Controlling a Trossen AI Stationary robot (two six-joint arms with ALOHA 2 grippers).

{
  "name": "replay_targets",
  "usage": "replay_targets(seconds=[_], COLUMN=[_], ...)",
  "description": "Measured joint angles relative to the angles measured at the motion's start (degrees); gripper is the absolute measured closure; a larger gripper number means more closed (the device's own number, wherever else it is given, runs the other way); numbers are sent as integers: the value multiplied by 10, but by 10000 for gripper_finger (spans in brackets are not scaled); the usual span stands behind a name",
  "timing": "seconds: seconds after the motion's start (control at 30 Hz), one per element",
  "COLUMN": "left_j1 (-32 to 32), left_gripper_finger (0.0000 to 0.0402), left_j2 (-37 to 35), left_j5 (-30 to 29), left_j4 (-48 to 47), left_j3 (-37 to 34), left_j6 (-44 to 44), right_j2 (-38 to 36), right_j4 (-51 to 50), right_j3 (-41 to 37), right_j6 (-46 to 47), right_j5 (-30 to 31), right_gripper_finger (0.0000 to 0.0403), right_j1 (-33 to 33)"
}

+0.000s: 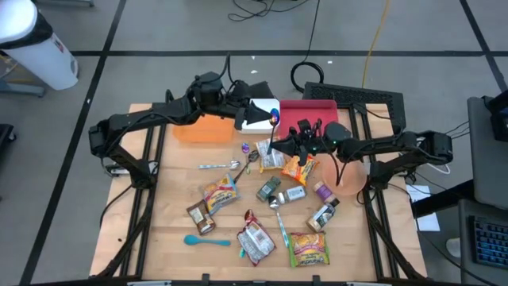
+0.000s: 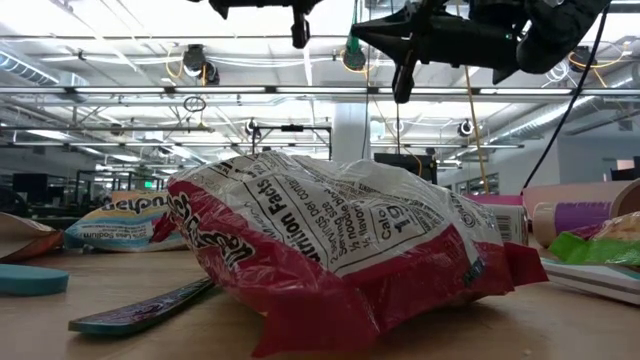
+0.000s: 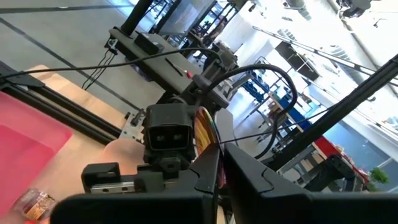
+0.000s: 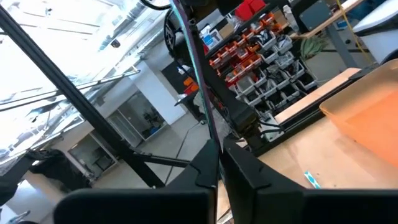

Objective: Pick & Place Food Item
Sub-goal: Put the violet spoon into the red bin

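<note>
A thin teal-and-purple utensil (image 4: 198, 81) is held up in the air above the table's middle far part. It also shows in the high view as a thin dark stick (image 1: 272, 133) with a blue end (image 1: 275, 117). My left gripper (image 1: 268, 119) reaches in from the left and is shut on it. My right gripper (image 1: 275, 148) reaches in from the right and is shut on it too. Several food packets lie flat on the wooden table (image 1: 159, 199), among them a red-and-white one (image 2: 330, 250); no gripper touches them. My left gripper pinches a thin purple part of the utensil (image 3: 219, 176) between its two fingers, at the blue end. The fingers come in level from the table's left. The utensil is clear of the table. My right gripper pinches the utensil's stem (image 4: 214, 140) between its two fingers, at the end away from the blue one. The fingers come from the table's right, slanting slightly up, and lie across the stem. The stem runs on past the fingers, clear of the table.
At the far side stand an orange container (image 1: 202, 129), a white box (image 1: 258, 111) and a pink tray (image 1: 313, 111). A pink bowl (image 1: 353, 176) sits at the right. Packets, small bottles, a teal spoon (image 1: 206, 240) and a metal spoon (image 1: 222, 165) are scattered over the middle and near part.
</note>
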Motion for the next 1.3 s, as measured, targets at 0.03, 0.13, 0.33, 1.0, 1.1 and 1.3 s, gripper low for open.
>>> replay_targets(seconds=[0.03,0.13,0.33,1.0,1.1,1.3], left_j1=[0,0,0,18,28,54], left_gripper_finger=[377,378,369,219,218,217], left_j2=[0,0,0,0,0,-1], left_j5=[0,0,2,5,10,61], left_j4=[0,0,0,37,52,98], left_j3=[0,0,0,0,0,0], left_j6=[-1,-1,-1,12,4,-28], right_j2=[0,0,0,-9,-18,-45], right_j4=[0,0,-1,2,-2,-17], right_j3=[0,0,0,0,-1,-1], right_j6=[0,0,1,5,5,9], right_j5=[0,0,1,2,-2,-38], right_gripper_finger=[400,400,402,403,403,402], right_j1=[0,0,0,-2,-12,-46])
